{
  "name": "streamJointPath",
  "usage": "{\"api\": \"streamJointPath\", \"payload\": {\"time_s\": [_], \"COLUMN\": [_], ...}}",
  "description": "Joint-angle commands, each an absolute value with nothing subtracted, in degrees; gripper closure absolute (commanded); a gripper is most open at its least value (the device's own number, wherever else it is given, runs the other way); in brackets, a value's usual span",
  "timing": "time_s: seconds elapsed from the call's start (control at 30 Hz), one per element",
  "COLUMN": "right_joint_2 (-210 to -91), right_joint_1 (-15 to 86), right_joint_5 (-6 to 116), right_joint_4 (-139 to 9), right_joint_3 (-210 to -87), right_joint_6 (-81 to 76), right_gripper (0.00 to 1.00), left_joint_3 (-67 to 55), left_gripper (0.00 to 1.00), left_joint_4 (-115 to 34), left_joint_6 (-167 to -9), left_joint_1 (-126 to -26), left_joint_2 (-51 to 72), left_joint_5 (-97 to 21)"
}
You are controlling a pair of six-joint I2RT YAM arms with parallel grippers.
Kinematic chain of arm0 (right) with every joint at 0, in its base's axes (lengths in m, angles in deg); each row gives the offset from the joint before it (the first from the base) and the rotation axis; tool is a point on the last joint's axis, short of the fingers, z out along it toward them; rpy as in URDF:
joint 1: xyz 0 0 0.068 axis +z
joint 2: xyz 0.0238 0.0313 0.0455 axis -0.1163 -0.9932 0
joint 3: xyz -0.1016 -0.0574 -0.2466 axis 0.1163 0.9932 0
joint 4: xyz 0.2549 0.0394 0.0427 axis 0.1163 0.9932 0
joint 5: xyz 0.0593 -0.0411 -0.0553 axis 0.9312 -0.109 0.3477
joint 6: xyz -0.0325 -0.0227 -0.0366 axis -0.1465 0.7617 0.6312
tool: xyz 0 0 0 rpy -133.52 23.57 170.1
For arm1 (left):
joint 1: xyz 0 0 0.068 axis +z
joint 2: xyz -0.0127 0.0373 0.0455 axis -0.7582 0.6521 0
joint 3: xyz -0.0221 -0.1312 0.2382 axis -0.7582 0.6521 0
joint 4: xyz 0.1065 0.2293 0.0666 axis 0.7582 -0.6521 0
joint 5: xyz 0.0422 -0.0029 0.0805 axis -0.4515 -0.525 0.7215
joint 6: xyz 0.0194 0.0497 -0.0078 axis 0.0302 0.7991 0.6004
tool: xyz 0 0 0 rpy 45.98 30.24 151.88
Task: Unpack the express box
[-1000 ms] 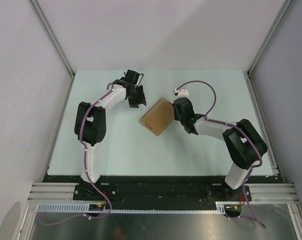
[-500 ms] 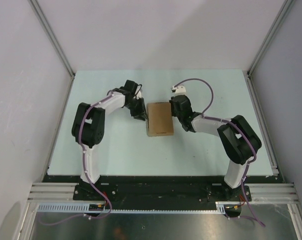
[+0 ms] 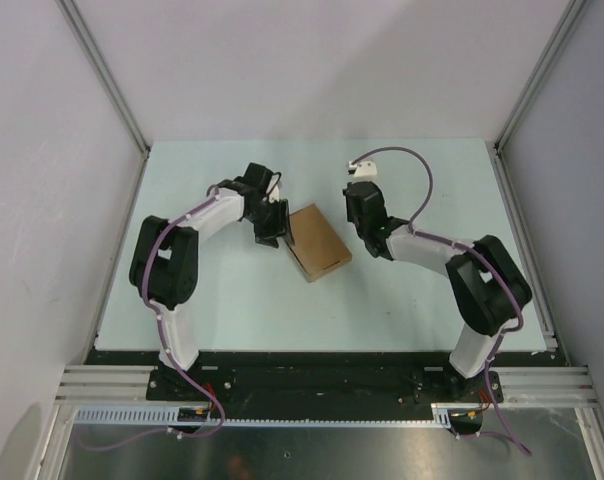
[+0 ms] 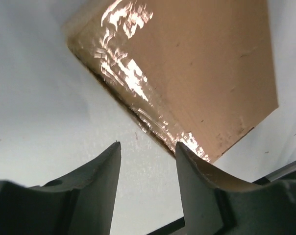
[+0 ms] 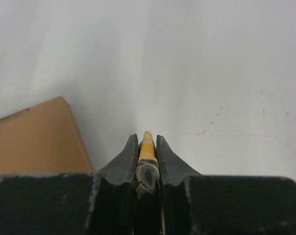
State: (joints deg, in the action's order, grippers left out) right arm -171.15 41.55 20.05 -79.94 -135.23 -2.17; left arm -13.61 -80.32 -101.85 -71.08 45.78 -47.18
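The box sits flat on the table right around the middle of the top view. It's closed and turned at an angle, so one corner points toward the bottom of the frame. The left gripper is just beside the box's left edge, and the right gripper is near its upper right corner with a small gap between them. In the left wrist view the left gripper is spread apart with nothing in it. Its two fingers come up from the bottom of the frame, and only bare table shows in the gap. The box fills the upper middle and right of that shot, and there's shiny tape running along the edge that faces the fingers. The right-hand finger's tip is right at that edge near the lower corner, but I honestly can't tell if it's touching. In the right wrist view the right gripper is clamped tight on the knife. It's a thin yellow and black thing pinched between the fingers, with its tip poking out just past them. A corner of the box shows at the lower left there, off to the side of the fingers and not in contact.
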Motion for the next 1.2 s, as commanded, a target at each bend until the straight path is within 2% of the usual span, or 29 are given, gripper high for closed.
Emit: {"api": "streamJointPath", "payload": {"time_s": [0.0,0.07,0.23,0.53,1.17], "right_joint_2": [-162.0,-160.5,-157.8,-161.4,-168.8], "right_joint_1": [43.7,44.6,49.8,57.7,58.2], "right_joint_5": [20.3,26.3,34.8,35.8,36.7], "right_joint_4": [-77.7,-75.6,-70.3,-73.5,-74.2], "right_joint_3": [-138.4,-138.4,-138.3,-138.3,-138.3], "right_joint_6": [-0.4,0.3,-0.6,-3.2,-3.3], "right_gripper": [1.00,1.00,1.00,1.00,1.00], "left_joint_3": [-19.4,-20.8,-21.2,-19.1,-16.3], "left_gripper": [0.45,0.40,0.39,0.42,0.44], "left_joint_4": [-79.7,-79.5,-79.1,-78.3,-76.6], "left_joint_6": [-101.1,-101.5,-100.9,-98.5,-98.8], "left_joint_1": [-70.4,-70.4,-70.3,-69.6,-69.6], "left_joint_2": [43.0,43.6,46.7,50.2,52.5], "left_joint_5": [-48.8,-49.4,-48.8,-44.8,-42.3]}}
